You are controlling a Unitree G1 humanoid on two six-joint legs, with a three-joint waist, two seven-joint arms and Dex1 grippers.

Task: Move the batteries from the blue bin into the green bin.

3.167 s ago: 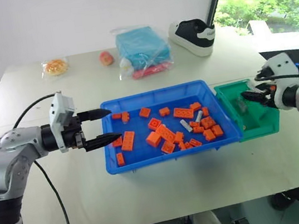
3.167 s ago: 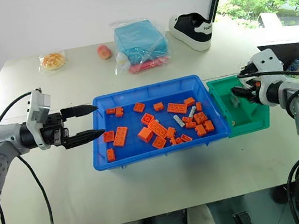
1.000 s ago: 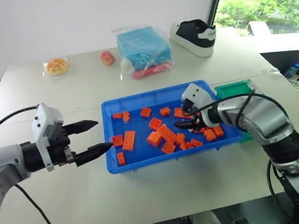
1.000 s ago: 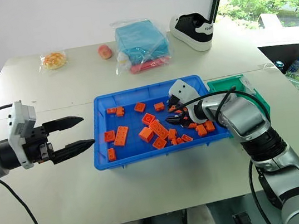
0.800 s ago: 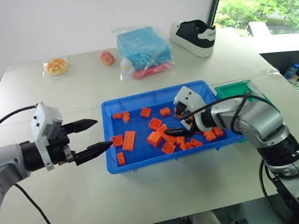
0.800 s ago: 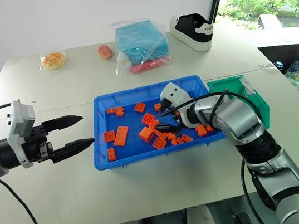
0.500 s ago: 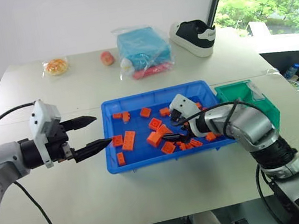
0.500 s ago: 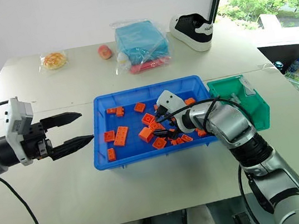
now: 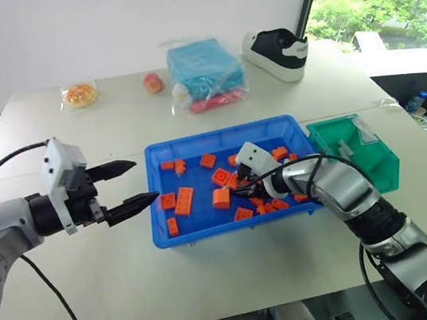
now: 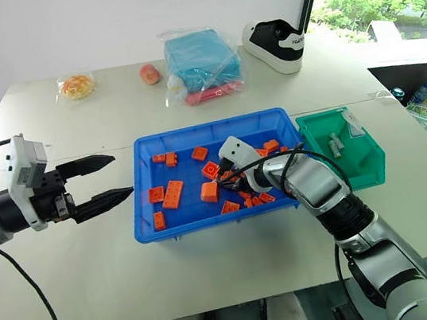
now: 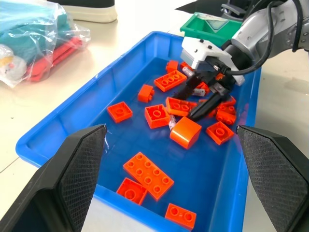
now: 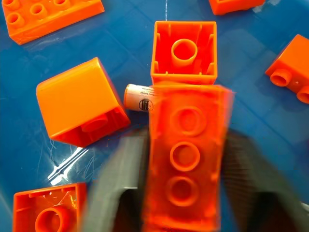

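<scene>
The blue bin (image 9: 218,136) sits mid-table, strewn with several orange bricks. My right gripper (image 9: 242,190) reaches down into its middle. In the right wrist view its fingers (image 12: 113,183) press both long sides of a long orange brick (image 12: 186,154). One battery (image 12: 139,97) lies just past the fingertips, half hidden under that brick, and also shows beside an orange block (image 11: 171,122). The green bin (image 9: 355,153) stands against the blue bin's right end with two batteries (image 10: 333,142) inside. My left gripper (image 9: 145,178) hovers open just left of the blue bin, holding nothing.
Behind the bins lie a clear bag of blue cloth (image 9: 204,69), a black-and-white shoe (image 9: 275,48), a small orange fruit (image 9: 152,82) and a snack packet (image 9: 79,95). The bare tabletop (image 9: 214,272) extends in front of the bins.
My right gripper left the green bin, moved left across the blue bin to its middle and sank. It opened wide, then closed on the brick. The left arm drew back a little to the left.
</scene>
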